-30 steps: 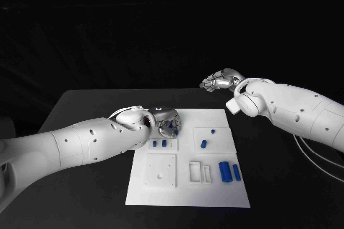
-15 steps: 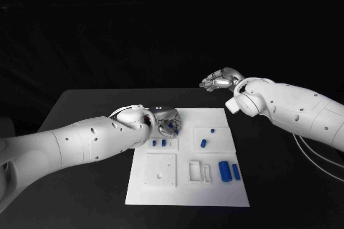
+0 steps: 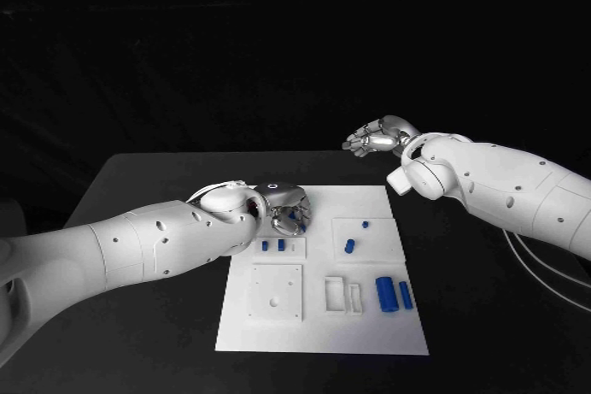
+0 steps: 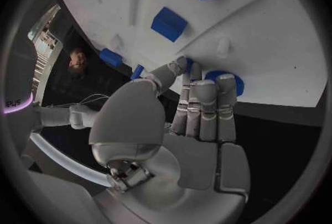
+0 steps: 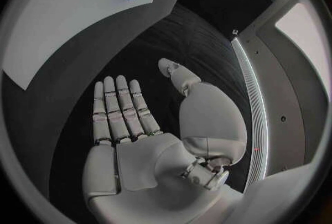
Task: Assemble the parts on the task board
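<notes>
While the left hand (image 3: 286, 208) pinches a round blue part (image 4: 223, 81) over the task board's (image 3: 370, 338) far-left corner, the right hand (image 3: 376, 138) hovers over the bare tabletop (image 3: 148, 197), fingers (image 5: 119, 107) spread and empty. Other blue parts (image 3: 393, 294) lie on the board.

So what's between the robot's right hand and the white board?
Only bare black table, as the right wrist view shows: the open right hand hovers off the task board.
</notes>
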